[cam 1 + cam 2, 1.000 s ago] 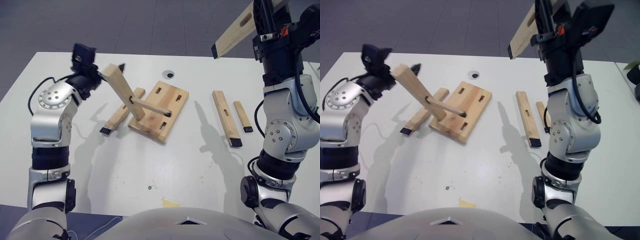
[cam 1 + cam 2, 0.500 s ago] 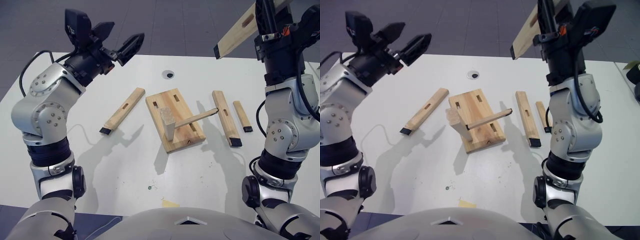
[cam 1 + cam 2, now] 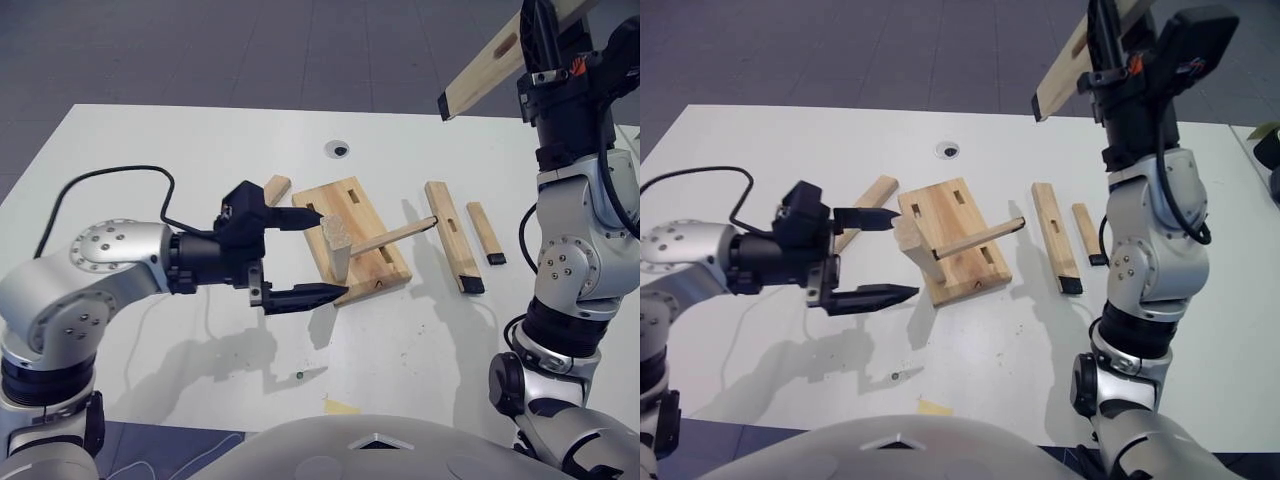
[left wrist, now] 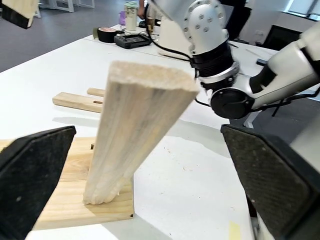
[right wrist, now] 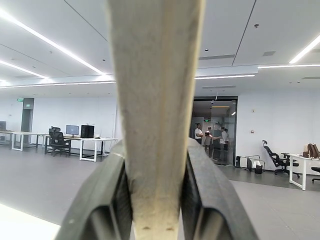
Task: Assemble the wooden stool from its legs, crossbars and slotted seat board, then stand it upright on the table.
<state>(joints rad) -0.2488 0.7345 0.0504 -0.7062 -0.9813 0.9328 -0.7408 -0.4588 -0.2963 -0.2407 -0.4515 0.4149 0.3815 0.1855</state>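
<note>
seat board lay flat mid-table, well back from the near edge and well apart from the left edge. an upright leg stood tilted in its near-left slot, w/ a thin crossbar sticking out of it toward the right edge. left gripper hung well above the table, just left of the board, jaws wide open, that leg btwn the fingertips; contact couldn't be told. a loose leg lay behind the gripper, mostly hidden. right of the board, across a narrow gap, lay a slotted leg and a short crossbar, side by side. right gripper was high over the far right corner, jaws clamped on a raised leg. tape scrap lay by the near edge.
</note>
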